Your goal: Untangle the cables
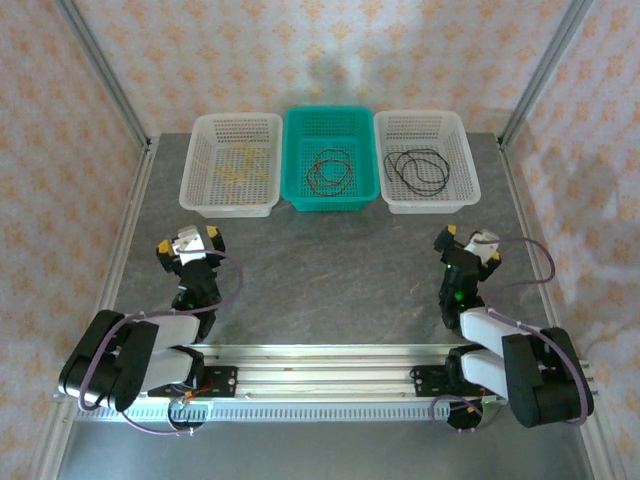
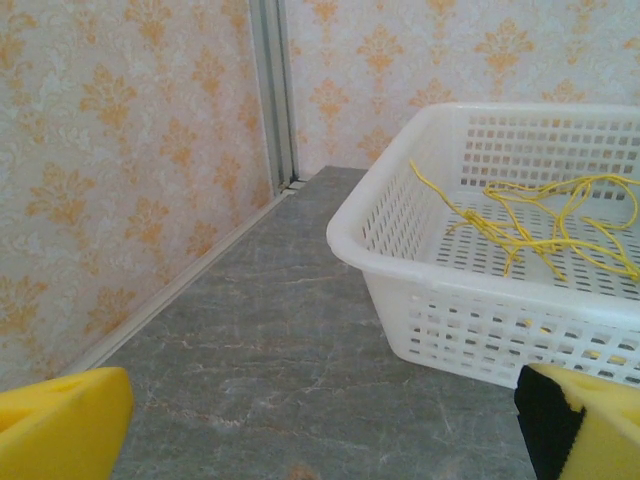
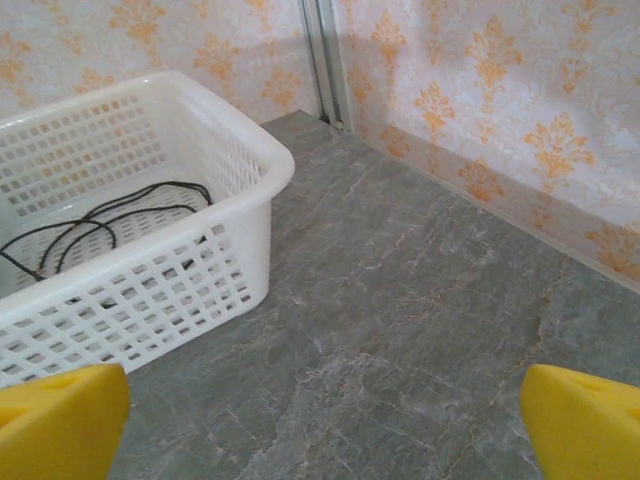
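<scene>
Yellow cable [image 1: 238, 163] lies in a loose bunch inside the left white basket [image 1: 236, 120]. A dark reddish cable [image 1: 330, 170] is looped in the teal basket [image 1: 330, 112] beside it, and a black cable [image 1: 418, 168] is coiled in the right white basket [image 1: 420, 117] — all three baskets stand in a row at the far side of the desk [image 1: 330, 270]. The left end effector [image 1: 188, 242] and right end effector [image 1: 467, 240] hover over bare desk, apart from the baskets — fingers spread wide, holding nothing.
</scene>
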You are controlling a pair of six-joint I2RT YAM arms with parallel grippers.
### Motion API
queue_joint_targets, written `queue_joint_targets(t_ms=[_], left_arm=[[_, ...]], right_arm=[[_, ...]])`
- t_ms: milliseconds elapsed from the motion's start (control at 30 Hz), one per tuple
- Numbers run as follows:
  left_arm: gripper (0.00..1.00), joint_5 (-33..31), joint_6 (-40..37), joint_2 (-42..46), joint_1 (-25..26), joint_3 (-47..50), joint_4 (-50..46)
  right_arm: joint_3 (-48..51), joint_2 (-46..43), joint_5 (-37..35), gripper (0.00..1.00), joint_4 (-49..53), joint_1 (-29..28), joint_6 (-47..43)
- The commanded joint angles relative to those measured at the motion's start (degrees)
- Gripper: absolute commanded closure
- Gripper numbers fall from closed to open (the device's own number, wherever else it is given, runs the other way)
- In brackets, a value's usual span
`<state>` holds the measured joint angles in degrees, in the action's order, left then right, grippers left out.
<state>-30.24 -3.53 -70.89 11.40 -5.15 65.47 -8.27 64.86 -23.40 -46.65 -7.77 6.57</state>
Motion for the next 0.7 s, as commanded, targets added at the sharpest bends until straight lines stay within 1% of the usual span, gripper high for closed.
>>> queue_joint_targets(t_ms=[0, 33, 100, 167, 200, 267, 333, 367, 433, 467, 533, 667], left_arm=[[0.0, 3.13, -1.26, -0.83, -1.65, -0.48, 4.47], [0.01, 3.53, -1.15, -1.04, -2.05, -0.63, 4.56], [0.0, 4.98, -0.59, -1.42, -3.17, -0.87, 4.71], [0.01, 5.6, -0.04, -2.08, -3.85, -1.09, 5.46], [0.0, 6.74, -0.05, -2.78, -4.32, -0.96, 6.71], [0.01, 9.64, -0.24, -4.17, -5.36, -1.51, 8.09], [0.0, 12.29, 0.47, -4.16, -5.78, -3.42, 3.68], [0.0, 13.82, 1.05, -4.55, -6.02, -3.45, 4.22], [0.0, 17.13, 2.19, -6.31, -6.46, -1.12, 12.61], [0.0, 17.71, 1.46, -7.76, -6.41, -0.56, 16.04], [0.0, 16.77, 2.43, -9.45, -6.53, -0.83, 16.53], [0.0, 17.74, 2.3, -15.43, -7.0, -0.92, 21.71]], right_arm=[[-1.37, 1.39, -4.51, 0.0, -3.48, 0.76, 1.35], [-1.48, 1.81, -3.69, 0.0, -3.89, 1.39, 0.94], [-1.83, 2.46, 0.95, 0.0, -5.69, 2.4, -1.6], [-2.0, 4.91, 3.63, 0.0, -8.09, 2.65, -3.65], [-2.23, 5.79, 5.71, 0.0, -9.33, 2.77, -5.48], [-2.73, 7.63, 7.63, 0.0, -11.28, 2.88, -7.24], [-3.39, 9.48, 8.58, 0.0, -13.05, 3.06, -7.67], [-3.69, 10.33, 9.46, 0.0, -14.0, 3.35, -7.67], [-3.84, 12.16, 11.18, 0.0, -17.12, 3.79, -6.73], [-3.71, 13.11, 12.03, 0.0, -18.98, 4.11, -5.98], [-4.29, 15.13, 13.36, 0.0, -19.81, 4.25, -6.44], [-3.36, 19.44, 15.39, 0.0, -24.79, 4.25, -7.03]])
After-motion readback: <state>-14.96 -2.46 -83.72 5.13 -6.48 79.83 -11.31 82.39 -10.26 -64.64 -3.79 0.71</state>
